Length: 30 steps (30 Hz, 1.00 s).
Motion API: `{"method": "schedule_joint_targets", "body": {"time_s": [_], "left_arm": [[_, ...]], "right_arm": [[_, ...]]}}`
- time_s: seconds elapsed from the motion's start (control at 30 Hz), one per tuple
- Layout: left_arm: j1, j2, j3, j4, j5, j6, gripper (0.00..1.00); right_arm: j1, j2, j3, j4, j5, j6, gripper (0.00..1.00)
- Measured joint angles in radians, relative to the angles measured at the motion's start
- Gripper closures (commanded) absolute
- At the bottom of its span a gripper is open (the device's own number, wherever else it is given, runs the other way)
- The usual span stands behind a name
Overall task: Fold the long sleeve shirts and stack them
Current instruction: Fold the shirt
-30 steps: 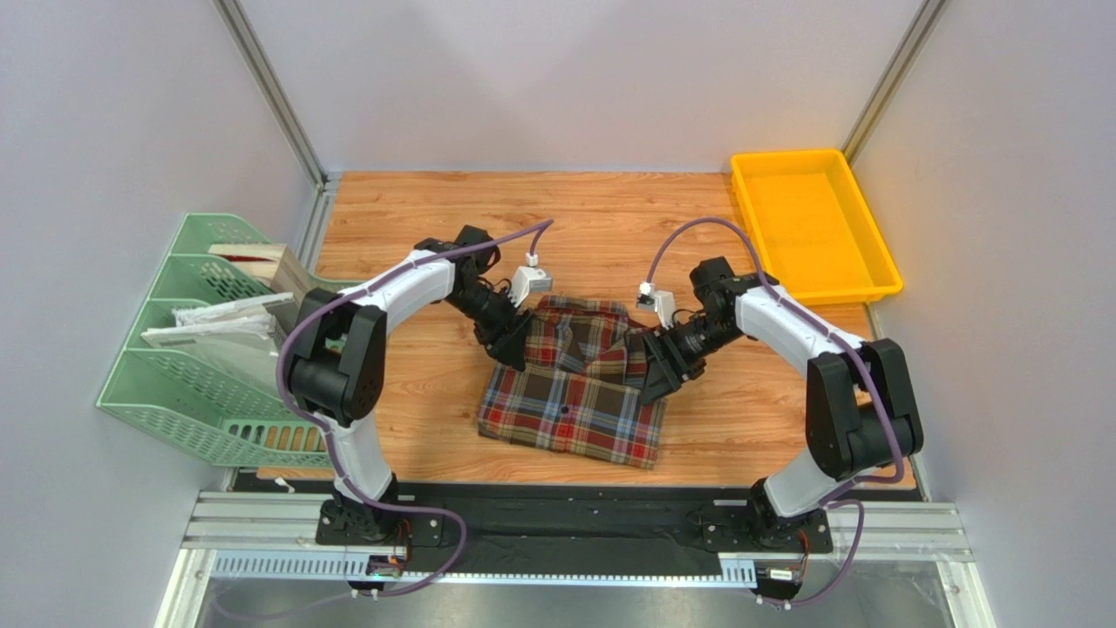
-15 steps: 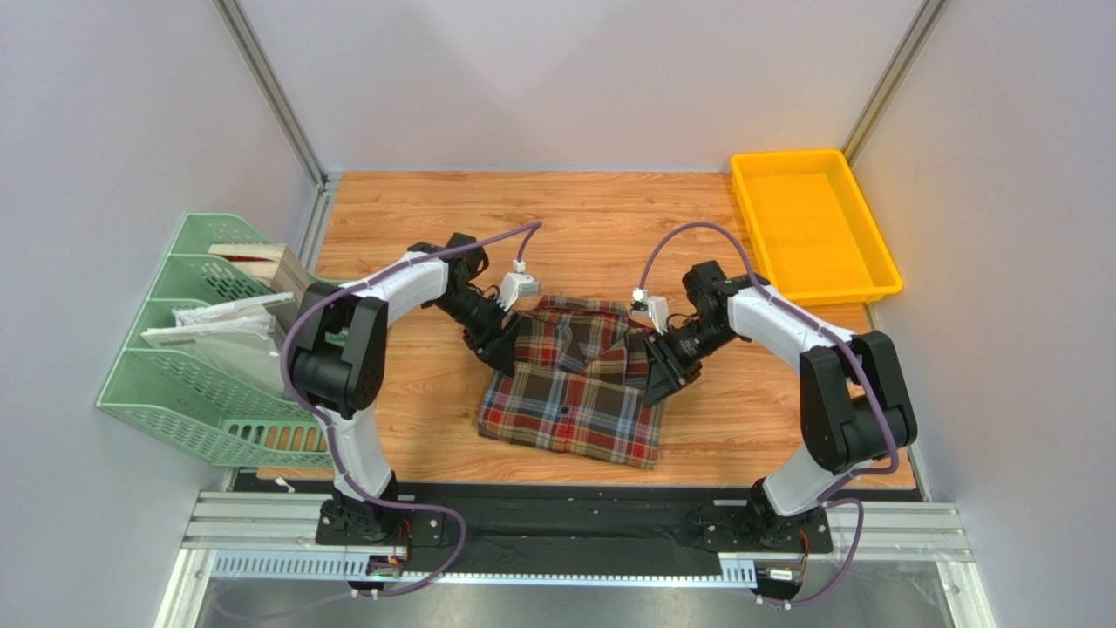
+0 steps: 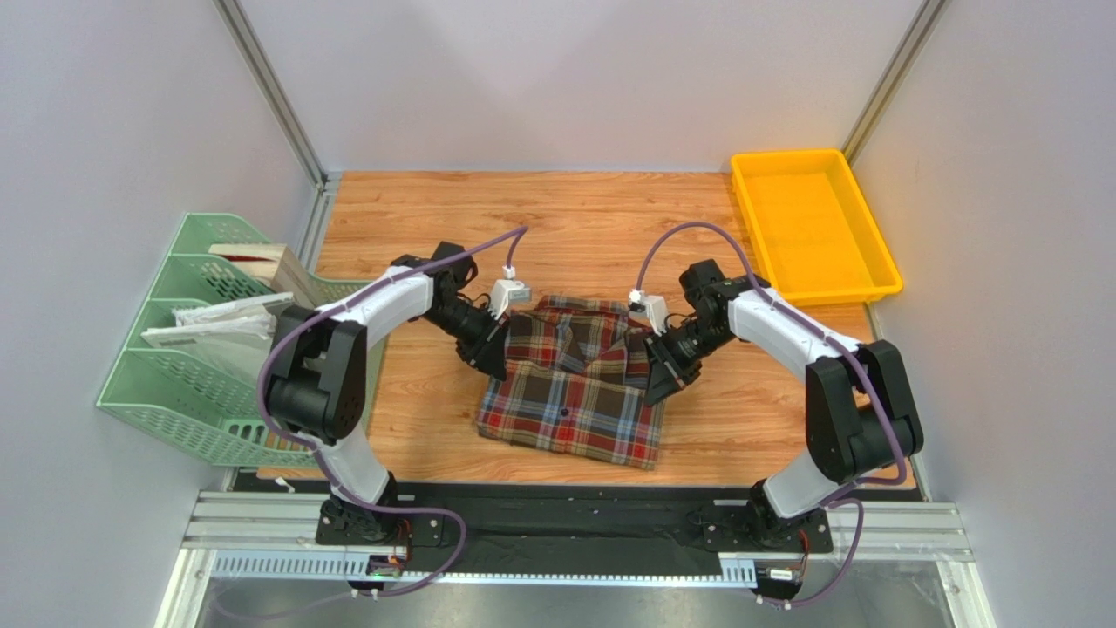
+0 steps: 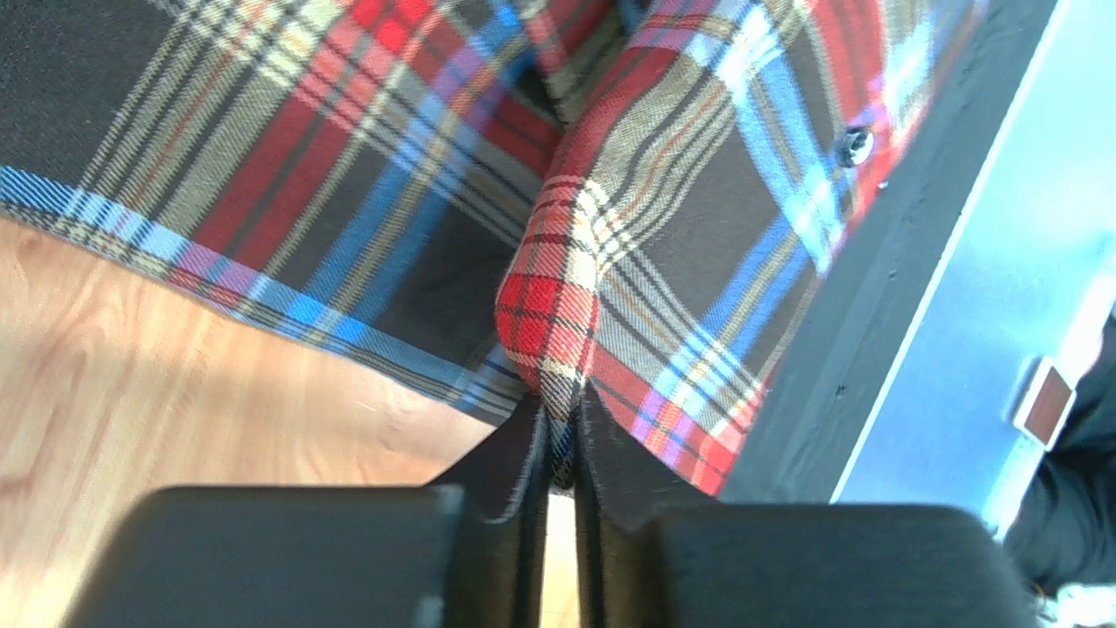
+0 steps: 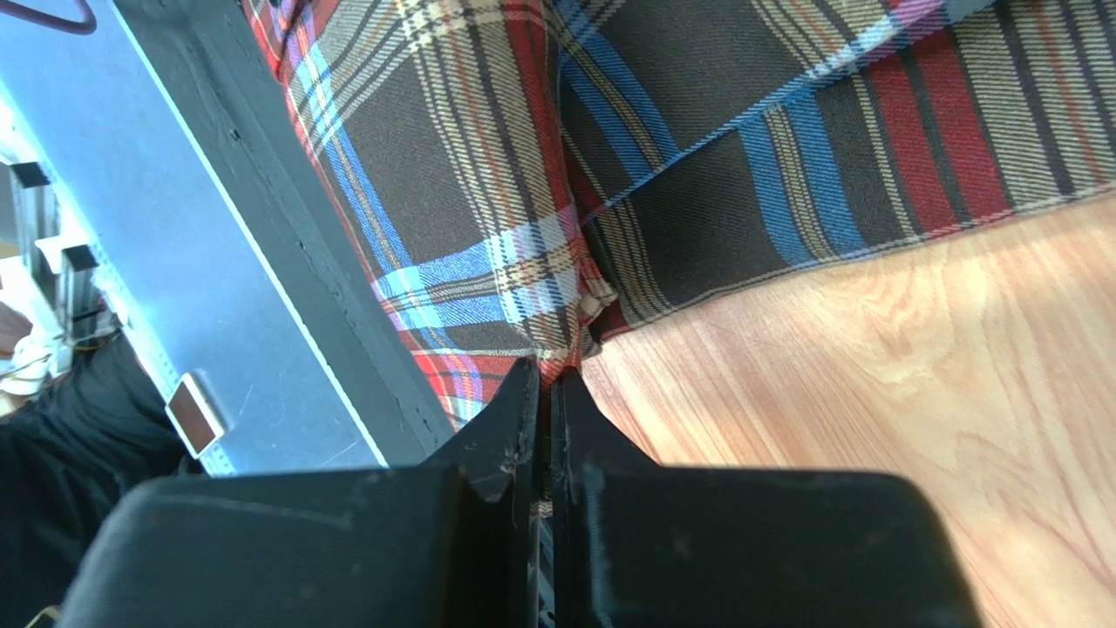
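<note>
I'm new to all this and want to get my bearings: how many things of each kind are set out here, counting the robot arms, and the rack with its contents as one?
shirt: 1
yellow tray: 1
green rack: 1
robot arms: 2
Total: 5

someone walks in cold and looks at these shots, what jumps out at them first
The plaid flannel shirt lying partly folded in the middle of the table catches the eye first, with the left end effector and right end effector each shut on a pinch of its fabric, one at either side. After that come the bright yellow tray at the far right corner and the green file rack by the table's left edge.
</note>
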Motion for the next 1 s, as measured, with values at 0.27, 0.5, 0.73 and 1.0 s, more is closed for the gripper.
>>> {"method": "schedule_joint_targets", "body": {"time_s": [0.27,0.5,0.73,1.0], "left_arm": [[0.0,-0.134,-0.081,0.037,0.016,-0.035,1.0],[0.0,-0.224,-0.118,0.049,0.024,-0.068,1.0],[0.001,-0.245,-0.019,-0.014,0.023,-0.078,1.0],[0.027,-0.079,0.227,-0.008,-0.005,-0.092,1.0]], "right_arm": [[0.003,-0.056,0.008,-0.007,0.021,0.024,1.0],[0.021,-0.093,0.036,-0.031,0.049,0.029,1.0],[0.031,-0.075,0.235,-0.126,0.1,-0.004,1.0],[-0.024,0.211,0.616,-0.192,0.122,-0.079,1.0]]}}
